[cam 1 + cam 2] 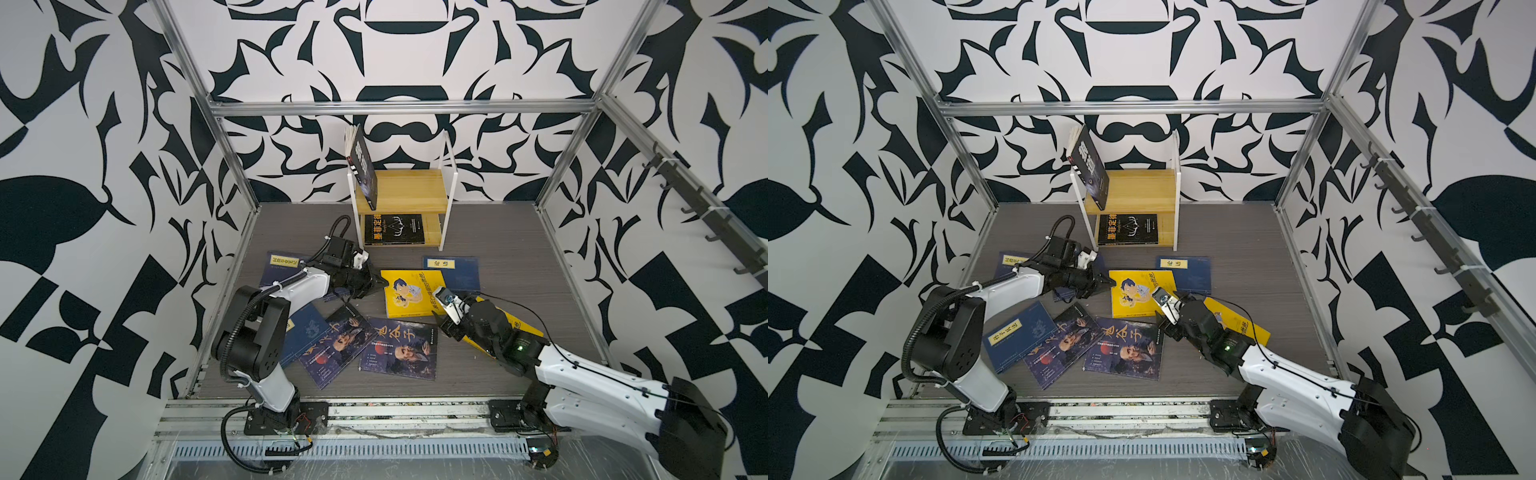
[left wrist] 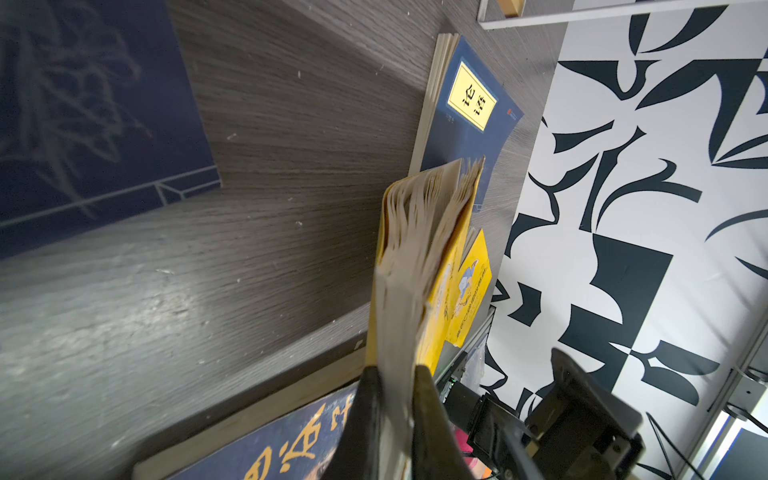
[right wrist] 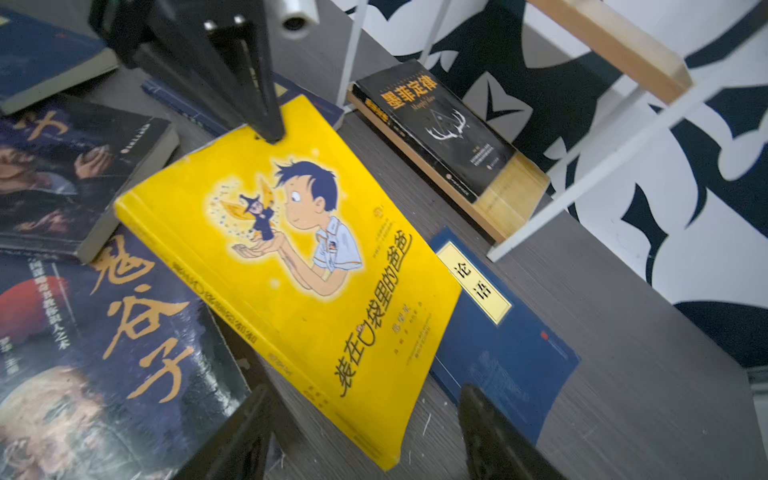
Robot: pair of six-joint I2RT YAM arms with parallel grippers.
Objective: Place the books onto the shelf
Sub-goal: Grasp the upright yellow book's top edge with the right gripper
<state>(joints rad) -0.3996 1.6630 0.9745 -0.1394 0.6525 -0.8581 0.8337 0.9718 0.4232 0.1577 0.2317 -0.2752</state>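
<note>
A yellow cartoon book (image 1: 409, 293) (image 3: 291, 257) lies mid-floor, its left edge raised. My left gripper (image 1: 380, 286) (image 2: 395, 399) is shut on that edge, pages pinched between the fingers. My right gripper (image 1: 442, 326) (image 3: 370, 436) stands open at the book's near right corner, one finger on each side, touching nothing. The shelf (image 1: 411, 187) stands at the back, with one black book (image 1: 363, 170) leaning on its top board and another (image 1: 395, 228) flat on the lower board. A second yellow book (image 1: 519, 326) lies under my right arm.
A navy book with a yellow label (image 1: 457, 270) lies partly under the yellow one. Two dark blue portrait books (image 1: 336, 349) (image 1: 401, 349) lie near the front. Three more navy books (image 1: 282, 266) (image 1: 305, 328) sit under and around my left arm. Patterned walls enclose the floor.
</note>
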